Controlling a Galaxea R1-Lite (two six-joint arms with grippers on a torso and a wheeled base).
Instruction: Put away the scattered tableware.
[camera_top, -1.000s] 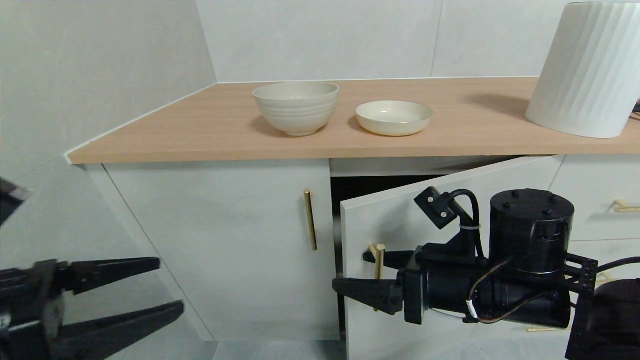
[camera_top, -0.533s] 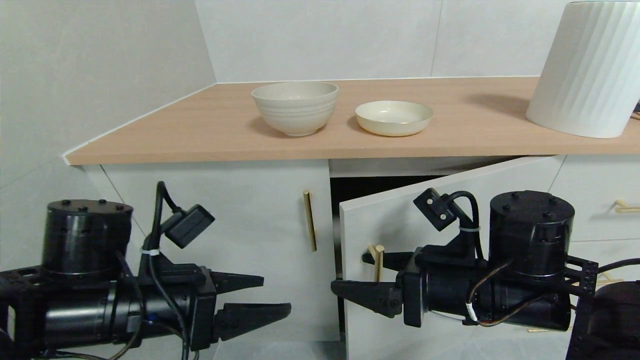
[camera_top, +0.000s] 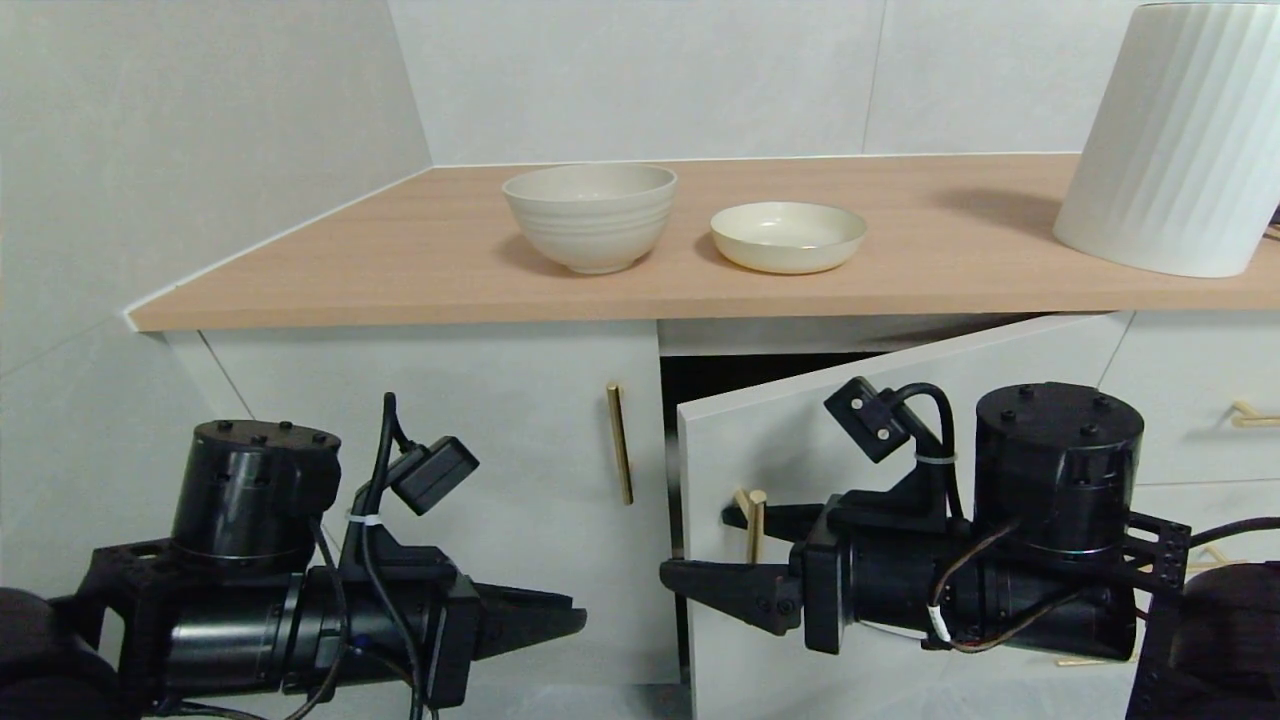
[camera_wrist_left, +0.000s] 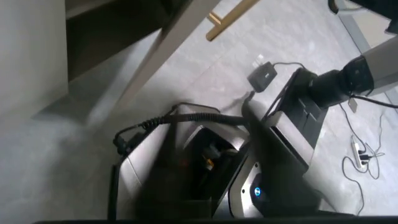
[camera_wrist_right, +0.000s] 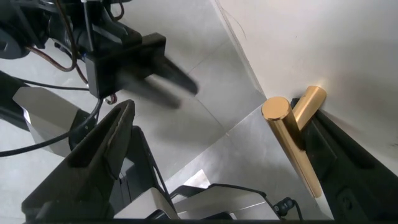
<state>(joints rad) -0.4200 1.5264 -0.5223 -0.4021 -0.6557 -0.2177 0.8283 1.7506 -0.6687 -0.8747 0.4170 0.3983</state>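
**tilefan:** what's different from a sec ago?

**me:** Mostly my left side. My left gripper (camera_top: 578, 620) was way out at the edge with its fingers spread. Now that arm has swung in and the fingers are pinched together with nothing in them. My right gripper (camera_top: 697, 546) has hardly budged. Its fingers are apart, one either side of the gold handle (camera_top: 757, 525) on the open door (camera_top: 800, 440), not clamped.

**tilefan:** and the tableware? any room to move?

**me:** Not touched. The bowl (camera_top: 590, 215) and the shallow dish (camera_top: 788, 235) sit side by side, apart, on the countertop (camera_top: 400, 270), well above both grippers and farther back. The counter's front edge runs above my right gripper. The open door's free edge is just beside my right fingertips, with a dark gap between it and the closed door (camera_top: 450, 480). My left tip sits low in front of that closed door, below its handle (camera_top: 620, 455), near my right gripper's lower finger but apart. A white ribbed cylinder (camera_top: 1170, 140) stands on the counter, up and to the right of my right gripper.
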